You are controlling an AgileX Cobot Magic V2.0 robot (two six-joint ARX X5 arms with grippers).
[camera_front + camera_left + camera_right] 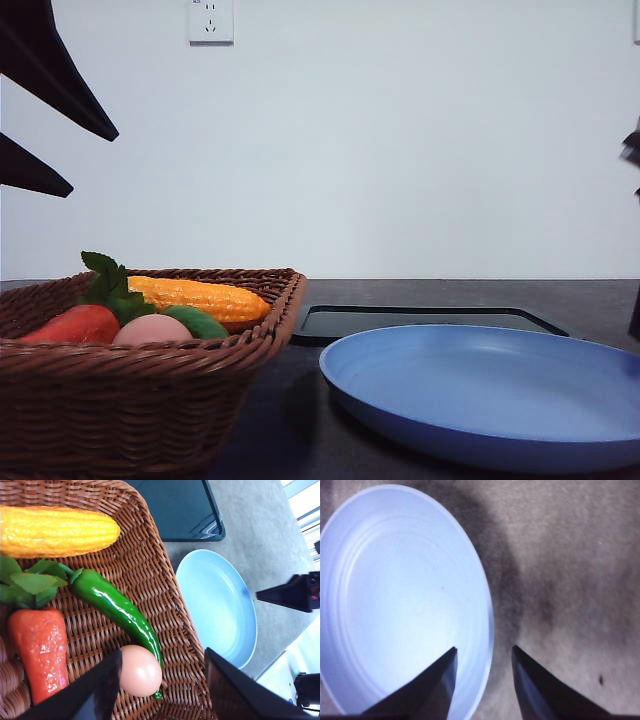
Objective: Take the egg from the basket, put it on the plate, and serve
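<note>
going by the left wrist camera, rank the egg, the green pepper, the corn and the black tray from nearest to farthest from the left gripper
1. egg, in the basket, below the open left gripper's fingers.
2. green pepper, lying diagonally, its tip beside the egg.
3. corn, along the basket's far side.
4. black tray, outside the basket, past its rim.

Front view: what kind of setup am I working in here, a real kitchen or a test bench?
Likely a lab test bench, not a kitchen: a bare dark table against a blank white wall with one power outlet, and glossy, toy-like food such as corn in a wicker basket.
</note>
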